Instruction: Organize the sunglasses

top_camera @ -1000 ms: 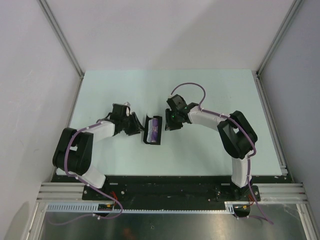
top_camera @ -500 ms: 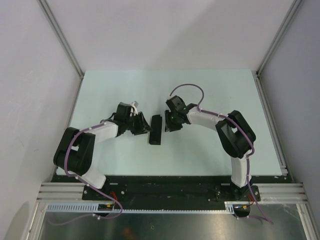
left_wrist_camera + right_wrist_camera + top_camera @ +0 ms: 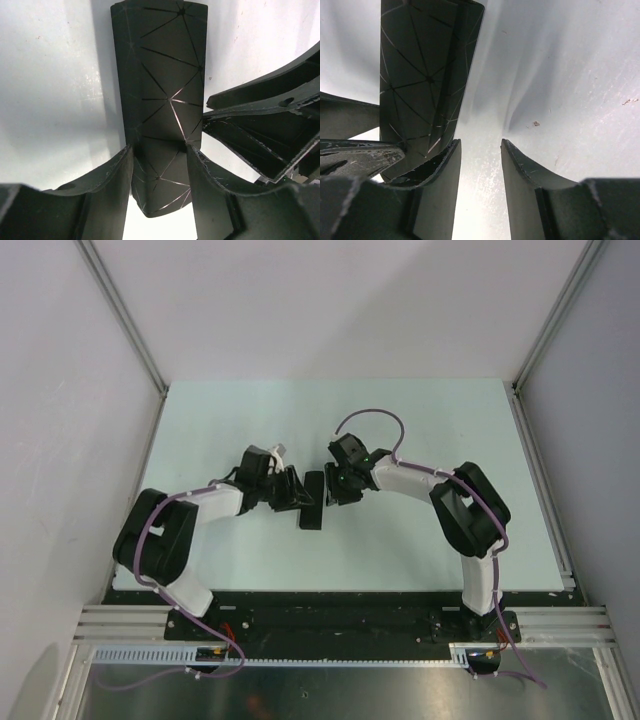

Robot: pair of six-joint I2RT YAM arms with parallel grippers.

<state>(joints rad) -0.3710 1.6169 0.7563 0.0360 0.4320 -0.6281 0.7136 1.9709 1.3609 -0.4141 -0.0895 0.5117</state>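
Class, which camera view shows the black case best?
The left wrist view: the black case lies centred, its length and line pattern clear. The right wrist view shows part of it, off to the left; the top view shows it small, without detail.

The left hand (image 3: 299, 496) and right hand (image 3: 329, 488) are held low, facing each other mid-scene, fingers parted.

Bright, even overhead light — table (image 3: 560, 75) glares white w/ soft shadows; case (image 3: 160, 100) sharp, left fingers (image 3: 100, 210) slightly blurred.
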